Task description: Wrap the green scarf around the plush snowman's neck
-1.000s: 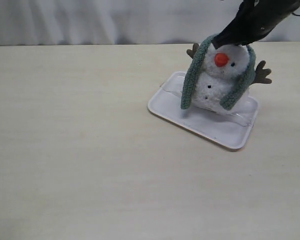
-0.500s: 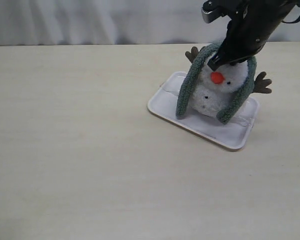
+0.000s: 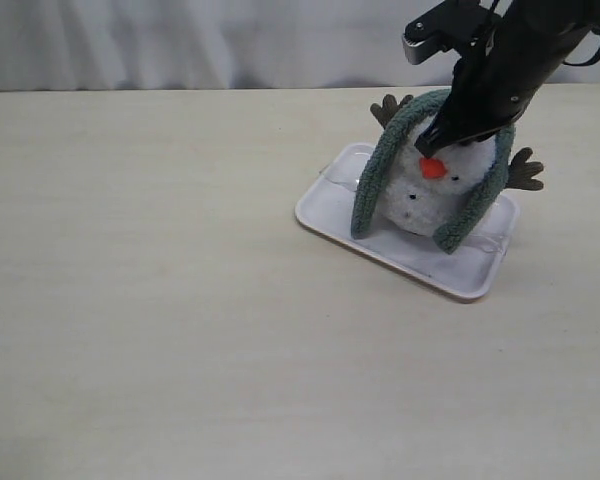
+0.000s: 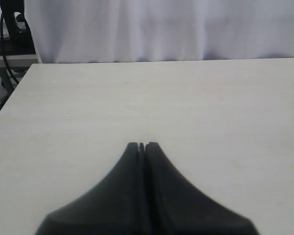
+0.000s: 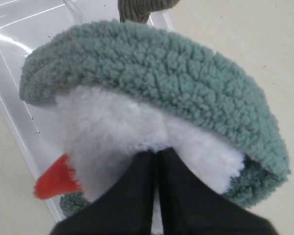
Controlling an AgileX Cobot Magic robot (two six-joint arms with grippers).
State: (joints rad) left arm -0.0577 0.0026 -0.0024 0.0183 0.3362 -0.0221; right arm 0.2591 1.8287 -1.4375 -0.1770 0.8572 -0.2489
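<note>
On the right half of the table [image 3: 160, 300], seen from the exterior view, the plush snowman [image 3: 420, 195] sits on a white tray [image 3: 325, 215] with its orange nose [image 3: 433, 168] facing the camera. The green scarf [image 3: 373, 180] arches over the crown and back of the head. Its long axis runs from side to side, and both ends hang down the flanks to the tray. It therefore lies above the snowman's neck, not in that crease, and the two tails are uncrossed. The right gripper [image 3: 435, 143] comes down from above onto the head just over the nose, while the other arm is out of this view. From the left wrist view, the left gripper [image 4: 141, 145] has its fingers pressed together with nothing between them. It hovers over bare table well apart from the toy, so the right arm is clearly the nearer one. From the right wrist view, the right gripper [image 5: 156, 152] also has its fingers closed tight, with the tips sunk into the white fur of the head. Whether a tuft is caught between them cannot be told. The scarf [image 5: 176, 78] lies just beyond the fingertips, curving across their line of reach, with the nose [image 5: 56, 178] off to one side. Any next move likely depends on bringing the band down off the head toward the neck.
</note>
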